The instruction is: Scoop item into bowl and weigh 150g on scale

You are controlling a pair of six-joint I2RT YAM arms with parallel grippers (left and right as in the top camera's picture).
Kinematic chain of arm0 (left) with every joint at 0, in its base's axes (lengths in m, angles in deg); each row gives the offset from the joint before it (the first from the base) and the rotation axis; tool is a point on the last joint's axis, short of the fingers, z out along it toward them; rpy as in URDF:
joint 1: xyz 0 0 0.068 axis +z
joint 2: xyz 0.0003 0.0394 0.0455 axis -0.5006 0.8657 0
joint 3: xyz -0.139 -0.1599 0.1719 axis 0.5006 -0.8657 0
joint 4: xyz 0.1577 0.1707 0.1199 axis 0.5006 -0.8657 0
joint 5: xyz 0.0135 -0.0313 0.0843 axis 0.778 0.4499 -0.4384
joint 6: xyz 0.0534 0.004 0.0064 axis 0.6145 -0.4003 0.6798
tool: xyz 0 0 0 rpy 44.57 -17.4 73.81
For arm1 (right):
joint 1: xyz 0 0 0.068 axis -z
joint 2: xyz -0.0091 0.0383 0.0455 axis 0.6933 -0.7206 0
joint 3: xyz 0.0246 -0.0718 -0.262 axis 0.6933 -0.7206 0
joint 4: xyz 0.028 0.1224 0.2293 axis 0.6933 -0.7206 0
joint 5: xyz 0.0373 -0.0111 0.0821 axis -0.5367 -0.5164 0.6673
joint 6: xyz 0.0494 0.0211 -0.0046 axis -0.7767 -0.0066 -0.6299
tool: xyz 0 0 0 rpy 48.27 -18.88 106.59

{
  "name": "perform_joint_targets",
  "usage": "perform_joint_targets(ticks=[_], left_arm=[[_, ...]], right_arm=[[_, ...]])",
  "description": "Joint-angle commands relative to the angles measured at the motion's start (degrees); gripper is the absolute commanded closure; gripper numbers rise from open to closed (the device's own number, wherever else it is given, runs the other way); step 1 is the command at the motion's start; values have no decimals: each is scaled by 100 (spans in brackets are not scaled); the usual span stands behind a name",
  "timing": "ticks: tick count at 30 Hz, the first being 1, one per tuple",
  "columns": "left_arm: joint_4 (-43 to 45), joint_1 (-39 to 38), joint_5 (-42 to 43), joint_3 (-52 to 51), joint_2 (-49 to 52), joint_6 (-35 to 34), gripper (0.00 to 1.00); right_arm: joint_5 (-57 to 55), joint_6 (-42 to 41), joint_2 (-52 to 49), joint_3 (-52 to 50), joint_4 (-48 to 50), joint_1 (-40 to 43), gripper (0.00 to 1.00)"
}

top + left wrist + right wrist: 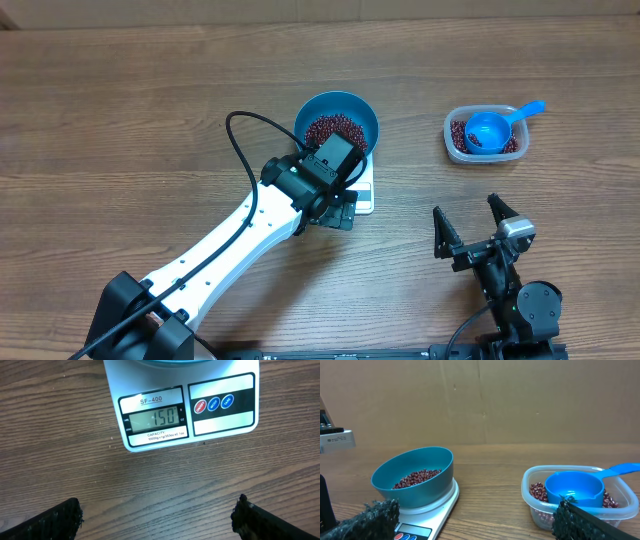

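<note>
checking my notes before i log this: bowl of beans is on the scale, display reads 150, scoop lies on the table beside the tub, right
Not quite. The scoop is not beside the tub: it lies inside it, as the overhead view shows. The rest holds: the bowl of beans is on the scale, and the display reads 150.
</note>
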Motion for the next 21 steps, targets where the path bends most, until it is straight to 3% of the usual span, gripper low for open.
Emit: perform_joint_targets(ticks=[1,18,21], left_arm=[[7,13,-74,92,-85,-101,1],[7,-26,-74,87,-758,-101,0],[-122,-20,-212,83,-962,199,0]], right_arm=[[-52,22,52,-61,9,35,0],[-52,22,52,-61,9,35,0],[-50,22,52,-61,7,35,0]])
